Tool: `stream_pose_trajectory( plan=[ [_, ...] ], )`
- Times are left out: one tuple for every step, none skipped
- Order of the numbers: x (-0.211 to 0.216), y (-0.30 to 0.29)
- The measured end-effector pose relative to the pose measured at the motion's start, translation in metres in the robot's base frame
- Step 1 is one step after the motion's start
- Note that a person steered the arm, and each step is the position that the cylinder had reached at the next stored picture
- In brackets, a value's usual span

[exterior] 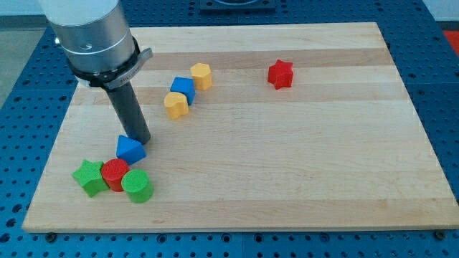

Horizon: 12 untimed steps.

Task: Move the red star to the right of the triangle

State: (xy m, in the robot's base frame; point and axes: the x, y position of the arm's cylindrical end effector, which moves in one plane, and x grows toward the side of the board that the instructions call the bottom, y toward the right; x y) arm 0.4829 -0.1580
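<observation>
The red star (pixel 280 74) lies on the wooden board toward the view's upper right, alone. The blue triangle (pixel 130 149) lies at the lower left. My tip (pixel 140 140) is at the end of the dark rod and sits right against the triangle's upper right edge, far to the left of the red star.
A green star (pixel 89 176), a red cylinder-like block (pixel 115 174) and a green cylinder (pixel 136 185) cluster just below the triangle. A blue cube (pixel 183 89) sits between two yellow blocks (pixel 201 75) (pixel 176 104) at upper centre. The board edge (pixel 237 228) runs along the bottom.
</observation>
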Motion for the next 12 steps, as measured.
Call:
stream_pose_trajectory(
  plan=[
    [0.006,0.007],
    [0.016,0.01],
    [0.028,0.01],
    [0.022,0.033],
    [-0.002,0.086],
    [-0.03,0.144],
    [-0.053,0.195],
    [-0.075,0.244],
    [-0.097,0.281],
    [-0.114,0.292],
    [-0.127,0.284],
    [-0.136,0.272]
  ],
)
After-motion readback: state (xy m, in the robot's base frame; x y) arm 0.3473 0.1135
